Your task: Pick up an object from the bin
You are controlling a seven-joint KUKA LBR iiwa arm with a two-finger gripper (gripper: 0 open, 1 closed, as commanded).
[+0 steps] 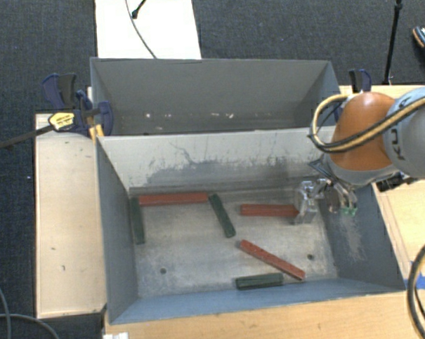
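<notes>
Nothing has been lifted yet: all six bars lie flat on the floor of the bin [198, 162]. The gripper [309, 200] is down at the far right, right at the right end of a short red bar [268, 210], and that looks like the bar it would take. Whether it is released or clenched I cannot tell, and no bar shows inside it. The grasp and the lift are both left to do.

Room is tight there, with the far wall just behind and the sloping right wall close by. A tilted green bar [222, 215] lies near the red bar's left end, and a slanted red bar [270, 260] lies nearer. The middle left floor is open
</notes>
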